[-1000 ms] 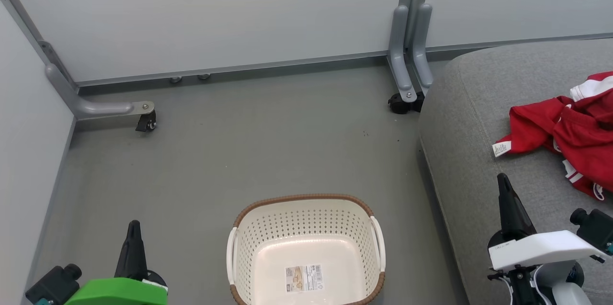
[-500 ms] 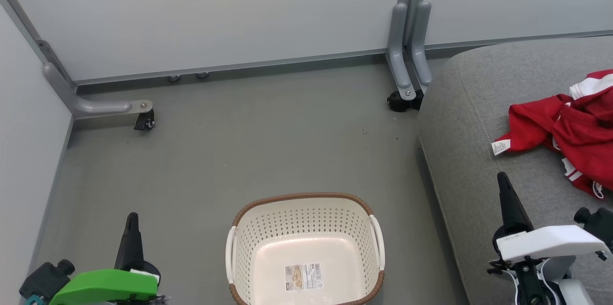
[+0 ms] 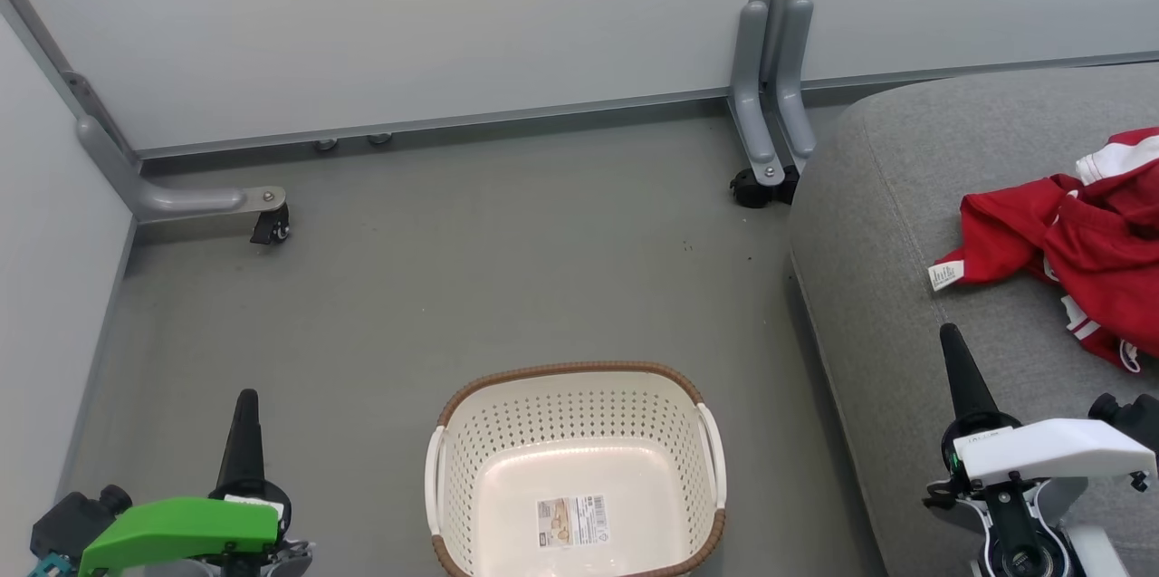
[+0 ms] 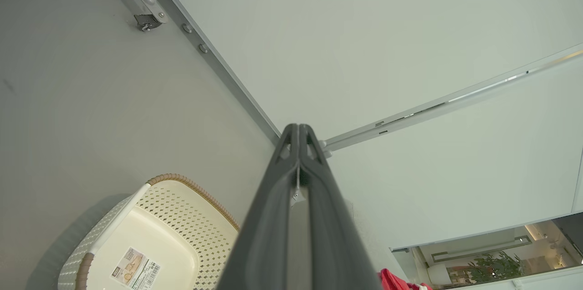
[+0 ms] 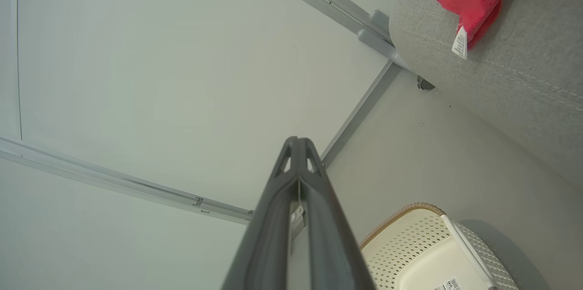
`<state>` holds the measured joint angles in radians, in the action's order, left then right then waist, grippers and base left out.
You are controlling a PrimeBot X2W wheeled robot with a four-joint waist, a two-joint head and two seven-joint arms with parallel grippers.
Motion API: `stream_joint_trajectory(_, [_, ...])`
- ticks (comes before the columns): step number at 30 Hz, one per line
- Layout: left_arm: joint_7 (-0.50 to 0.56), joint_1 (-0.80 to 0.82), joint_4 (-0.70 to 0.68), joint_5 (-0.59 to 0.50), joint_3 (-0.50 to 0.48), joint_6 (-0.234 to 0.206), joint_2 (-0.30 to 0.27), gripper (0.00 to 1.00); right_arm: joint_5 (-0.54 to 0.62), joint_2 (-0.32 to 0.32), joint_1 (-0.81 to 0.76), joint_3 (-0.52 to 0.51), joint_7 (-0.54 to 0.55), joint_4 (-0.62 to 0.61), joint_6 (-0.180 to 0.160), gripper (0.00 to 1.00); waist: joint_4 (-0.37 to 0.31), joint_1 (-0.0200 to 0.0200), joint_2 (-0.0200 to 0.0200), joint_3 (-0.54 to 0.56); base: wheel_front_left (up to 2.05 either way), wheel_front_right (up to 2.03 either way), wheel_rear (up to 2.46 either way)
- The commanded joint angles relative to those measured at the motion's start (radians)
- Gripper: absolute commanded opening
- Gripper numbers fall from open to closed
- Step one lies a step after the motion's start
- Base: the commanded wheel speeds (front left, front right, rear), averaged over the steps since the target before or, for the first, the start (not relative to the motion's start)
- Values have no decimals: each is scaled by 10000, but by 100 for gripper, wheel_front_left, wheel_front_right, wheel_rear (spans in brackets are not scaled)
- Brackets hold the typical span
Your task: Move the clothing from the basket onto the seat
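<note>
Along the back of the head view, pale grey partition panels (image 3: 435, 15) stand on grey metal feet and meet in a corner at the left. Below them spreads the dull grey floor (image 3: 507, 269), marked by a few dark specks.

At the right is the seat (image 3: 905, 224), a big light grey fabric cushion with a rounded corner and a stitched seam running along its edge. It sits just beside one of the panel feet.

The basket (image 3: 570, 370) stands on the floor at the bottom middle, left of the seat and apart from it. It is cream-white and perforated, with a brown woven-look rim and white side handles, and its smooth bottom lies bare.

The clothing (image 3: 1096, 251) lies on the seat as a crumpled bright red heap with white striped trim, cut off by the picture's right edge. It is well apart from the basket.

The left hand (image 3: 246, 405), below a green wrist cover, points up over the floor to the left of the basket without touching it. Its two dark fingers are pressed together and grip nothing, as the left wrist view makes plain.

The right hand (image 3: 953, 346), below a white wrist cover, shows over the near part of the seat, short of the clothing. Its fingers are likewise closed tight on nothing.

A small white tag (image 3: 946, 274) sticks out at the heap's left end and rests on the grey fabric. A label sticker (image 3: 571, 522) lies on the basket's bottom. Small black casters (image 3: 272, 228) sit under the panel feet.
</note>
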<state>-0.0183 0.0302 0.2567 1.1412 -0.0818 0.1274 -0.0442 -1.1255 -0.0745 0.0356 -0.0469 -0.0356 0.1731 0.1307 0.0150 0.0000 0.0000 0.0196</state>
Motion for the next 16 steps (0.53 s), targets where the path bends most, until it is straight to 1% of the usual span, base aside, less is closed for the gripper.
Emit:
stream_joint_trajectory(1, [89,282,-127,319,-50,31,-64,0,-324,-15,255,-47,77,-23,4,0,-4,0,0,-7,0,0,0])
stream_joint_trajectory(16, [459,460,-133,1629,-134,38,-73,0,-1720,21,417,-186,461,195,4,0,-40,0,0,-61,0,0,0])
